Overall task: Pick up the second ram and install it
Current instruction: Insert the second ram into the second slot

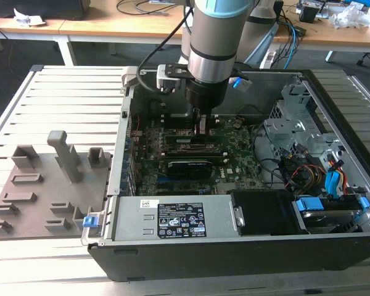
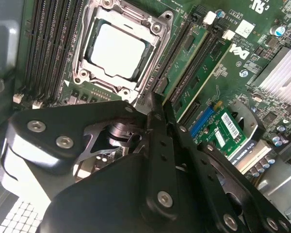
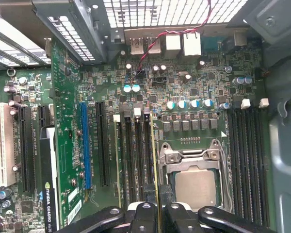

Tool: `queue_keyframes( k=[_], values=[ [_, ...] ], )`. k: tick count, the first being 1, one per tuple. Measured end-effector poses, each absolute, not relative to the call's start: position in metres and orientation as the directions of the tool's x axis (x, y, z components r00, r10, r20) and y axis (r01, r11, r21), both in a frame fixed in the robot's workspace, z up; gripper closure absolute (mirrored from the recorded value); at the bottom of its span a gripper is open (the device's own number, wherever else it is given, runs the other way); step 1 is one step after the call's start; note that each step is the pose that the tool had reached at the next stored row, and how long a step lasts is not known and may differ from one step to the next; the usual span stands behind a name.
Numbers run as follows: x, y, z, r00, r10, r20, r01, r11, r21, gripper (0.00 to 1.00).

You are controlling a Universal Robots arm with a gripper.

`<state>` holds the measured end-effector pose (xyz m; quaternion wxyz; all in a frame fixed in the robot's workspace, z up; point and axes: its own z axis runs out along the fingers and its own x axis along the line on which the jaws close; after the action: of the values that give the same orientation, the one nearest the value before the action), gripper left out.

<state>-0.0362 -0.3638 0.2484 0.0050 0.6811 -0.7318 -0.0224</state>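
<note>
Reached the seating step, judging by the first wrist view: gripper (image 3: 157, 212) low inside the case, with jaws pinched nearly shut on the ram (image 3: 155, 160), held edge-on along the slot just beside the socket (image 3: 196, 180) on the motherboard (image 3: 68, 145). Could not tell whether the stick sat fully home or only rested in the slot's mouth. Called, most likely, for a straight, even press, square to the slot, with no tilt toward the socket.

Slatted metal table (image 1: 61, 92) up front — wooden desks (image 1: 111, 28) over dark floor (image 1: 24, 52) behind.
</note>
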Motion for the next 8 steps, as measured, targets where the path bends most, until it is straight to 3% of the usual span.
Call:
queue_keyframes(
  k=[8],
  values=[
    [-0.0362,-0.3643,0.2378,-0.072,-0.997,-0.023,-0.997,0.071,0.04,0.86]
  ],
)
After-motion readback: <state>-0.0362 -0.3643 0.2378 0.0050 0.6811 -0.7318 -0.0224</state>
